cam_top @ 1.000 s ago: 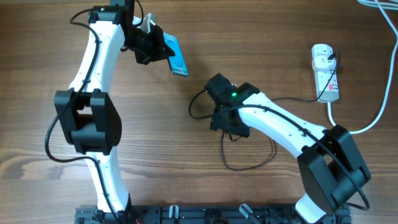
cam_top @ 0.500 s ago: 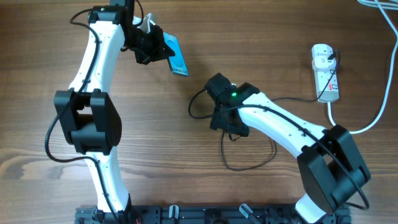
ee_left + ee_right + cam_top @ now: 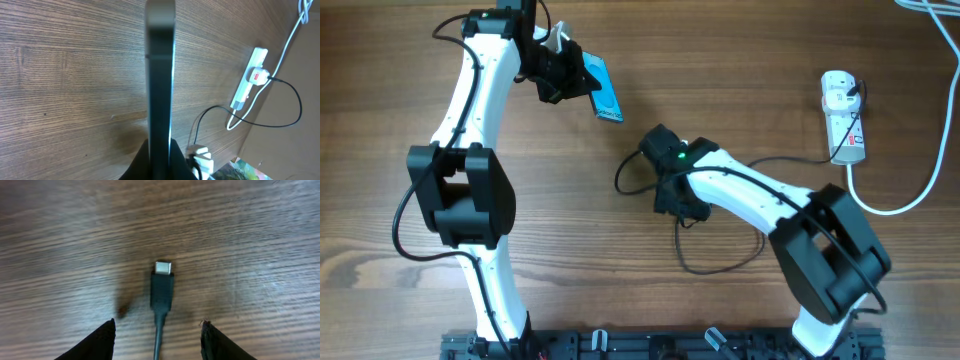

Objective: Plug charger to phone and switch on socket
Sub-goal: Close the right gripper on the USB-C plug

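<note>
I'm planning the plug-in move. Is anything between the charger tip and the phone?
Nothing visible does. Only bare table lies between the charger tip, at the right gripper, and the phone, which the left gripper holds.

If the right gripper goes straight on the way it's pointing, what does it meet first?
Probably the charger, its connector tip dead ahead between the fingers of the right gripper; past it only bare wooden table shows. Depth is unclear.
</note>
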Controlling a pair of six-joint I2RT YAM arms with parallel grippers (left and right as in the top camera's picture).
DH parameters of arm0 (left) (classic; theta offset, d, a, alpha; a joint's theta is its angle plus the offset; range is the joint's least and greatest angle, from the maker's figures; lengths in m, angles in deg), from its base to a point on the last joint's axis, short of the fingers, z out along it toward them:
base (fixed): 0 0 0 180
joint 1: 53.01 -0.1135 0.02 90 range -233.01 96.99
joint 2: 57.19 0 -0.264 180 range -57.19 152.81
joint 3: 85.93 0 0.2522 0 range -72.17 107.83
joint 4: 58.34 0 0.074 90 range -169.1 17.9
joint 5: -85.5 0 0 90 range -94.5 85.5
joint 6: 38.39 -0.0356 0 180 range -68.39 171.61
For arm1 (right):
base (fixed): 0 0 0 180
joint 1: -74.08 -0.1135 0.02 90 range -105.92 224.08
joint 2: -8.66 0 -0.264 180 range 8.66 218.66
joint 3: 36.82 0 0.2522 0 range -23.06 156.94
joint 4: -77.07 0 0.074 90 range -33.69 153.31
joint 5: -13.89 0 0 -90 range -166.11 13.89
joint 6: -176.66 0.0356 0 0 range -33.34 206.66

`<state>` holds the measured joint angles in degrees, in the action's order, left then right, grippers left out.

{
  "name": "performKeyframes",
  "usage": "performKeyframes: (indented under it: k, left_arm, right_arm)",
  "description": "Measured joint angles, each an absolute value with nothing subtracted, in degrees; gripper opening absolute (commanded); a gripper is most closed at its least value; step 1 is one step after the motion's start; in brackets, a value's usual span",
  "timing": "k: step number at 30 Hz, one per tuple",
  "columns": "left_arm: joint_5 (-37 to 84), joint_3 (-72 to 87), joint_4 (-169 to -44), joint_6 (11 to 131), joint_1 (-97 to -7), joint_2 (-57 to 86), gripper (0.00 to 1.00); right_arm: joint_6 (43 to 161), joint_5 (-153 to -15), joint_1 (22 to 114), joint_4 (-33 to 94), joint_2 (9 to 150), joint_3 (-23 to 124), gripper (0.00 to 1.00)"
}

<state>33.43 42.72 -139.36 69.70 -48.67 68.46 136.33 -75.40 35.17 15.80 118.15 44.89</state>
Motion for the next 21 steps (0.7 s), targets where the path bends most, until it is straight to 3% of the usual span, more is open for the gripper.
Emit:
performKeyframes:
  k: [2, 9, 13, 21]
  left_arm:
    - [33.5, 42.7, -139.4, 69.7, -48.7, 68.5, 0.04]
    - [33.4, 42.7, -139.6, 69.7, -48.7, 68.5, 0.04]
    - [33.4, 42.7, -139.6, 69.7, -48.7, 68.5, 0.04]
    - [33.4, 42.7, -140.1, 69.7, -48.7, 68.5, 0.04]
  right_arm:
    - [136.7, -75.4, 35.2, 16.0, 118.9, 44.9, 0.42]
    - [137.0, -75.6, 35.2, 16.5, 119.1, 45.0, 0.41]
    - [137.2, -75.6, 35.2, 16.8, 119.1, 45.0, 0.31]
    - [137.4, -75.4, 35.2, 16.9, 119.1, 45.0, 0.31]
